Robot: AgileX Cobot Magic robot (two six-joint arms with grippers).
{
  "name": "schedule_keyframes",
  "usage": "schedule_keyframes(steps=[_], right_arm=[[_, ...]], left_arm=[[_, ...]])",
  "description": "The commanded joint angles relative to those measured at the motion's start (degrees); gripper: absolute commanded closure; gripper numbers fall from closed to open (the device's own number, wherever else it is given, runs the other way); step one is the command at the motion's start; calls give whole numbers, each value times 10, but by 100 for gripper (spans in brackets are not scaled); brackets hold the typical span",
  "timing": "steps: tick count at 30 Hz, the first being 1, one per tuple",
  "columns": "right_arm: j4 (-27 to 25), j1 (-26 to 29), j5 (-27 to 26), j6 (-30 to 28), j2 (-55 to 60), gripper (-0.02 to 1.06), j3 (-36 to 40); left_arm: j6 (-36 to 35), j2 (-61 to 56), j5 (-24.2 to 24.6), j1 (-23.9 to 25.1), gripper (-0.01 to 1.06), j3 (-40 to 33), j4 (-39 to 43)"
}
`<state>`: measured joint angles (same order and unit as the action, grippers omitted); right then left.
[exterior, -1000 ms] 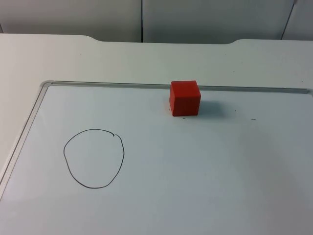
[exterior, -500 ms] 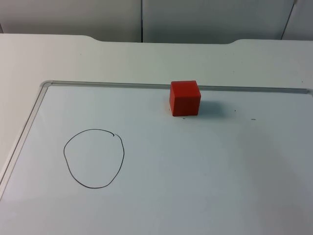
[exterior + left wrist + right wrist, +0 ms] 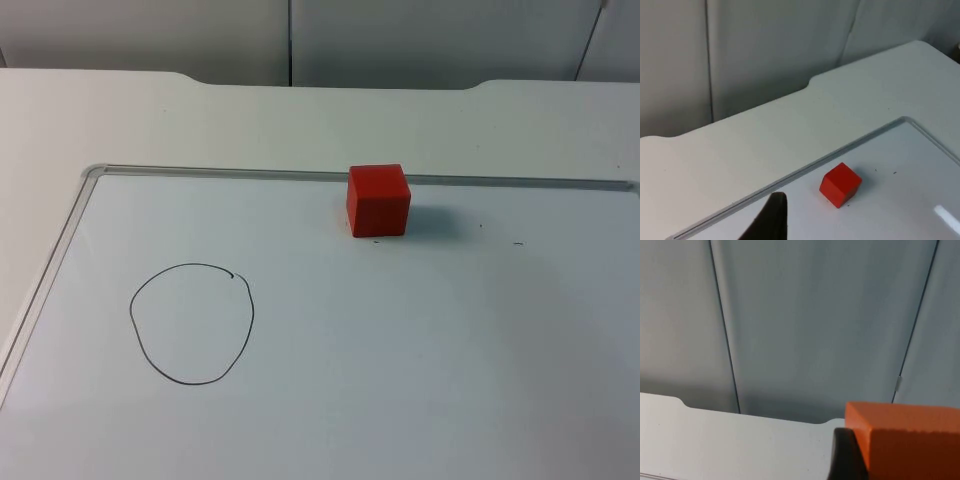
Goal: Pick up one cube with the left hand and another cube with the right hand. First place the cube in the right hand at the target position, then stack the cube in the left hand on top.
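A red cube rests on the whiteboard near its far rim, right of the middle; the left wrist view has the same red cube on the board. A hand-drawn black circle marks the board's left half, with nothing inside it. My left gripper hovers above the board, short of the red cube and apart from it. My right gripper is raised and faces the grey wall, shut on an orange cube that presses against its black fingertip.
The whiteboard's raised rim runs along the far and left sides. White table top lies beyond it, ending at the grey partition wall.
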<state>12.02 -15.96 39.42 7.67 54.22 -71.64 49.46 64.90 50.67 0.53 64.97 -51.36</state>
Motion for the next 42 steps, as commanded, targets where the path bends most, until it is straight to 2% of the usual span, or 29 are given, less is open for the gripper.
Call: schedule_keyframes(steps=[1,2,4,6,11,15,25,28,30,32,33,36,37,39,41,42], right_arm=[[-3,0,-7,-4,-2,105,3],[-3,0,-7,-4,-2,105,3],[-3,0,-7,-3,-2,105,3],[-3,0,-7,-3,-2,105,3],[-4,0,-3,-3,-2,105,3],[-4,0,8,-3,-2,105,3],[-4,0,35,-3,-2,105,3],[-4,0,38,-3,-2,105,3],[-4,0,38,-3,-2,105,3],[-4,0,38,-3,-2,105,3],[-4,0,38,-3,-2,105,3],[-4,0,38,-3,-2,105,3],[-4,0,38,-3,-2,105,3],[-4,0,38,-3,-2,105,3],[-4,0,39,-3,-2,105,3],[-4,0,39,-3,-2,105,3]], left_arm=[[63,89,0,-31,0,39,-33],[63,89,0,-31,0,39,-33],[88,151,-17,-69,0,65,-33],[69,211,-35,-102,0,94,-19],[63,314,-25,-150,0,155,15],[37,408,-23,-201,0,226,133],[85,539,9,-237,0,339,174],[71,558,8,-249,0,359,188],[13,575,-4,-258,0,382,189],[-88,600,-8,-266,0,417,189],[-88,600,-8,-266,0,417,189],[-227,631,-6,-276,0,456,218],[-227,631,-6,-276,0,456,218],[-375,658,-3,-283,0,481,294],[-441,677,2,-289,0,491,335],[-441,677,2,-289,0,491,335]])
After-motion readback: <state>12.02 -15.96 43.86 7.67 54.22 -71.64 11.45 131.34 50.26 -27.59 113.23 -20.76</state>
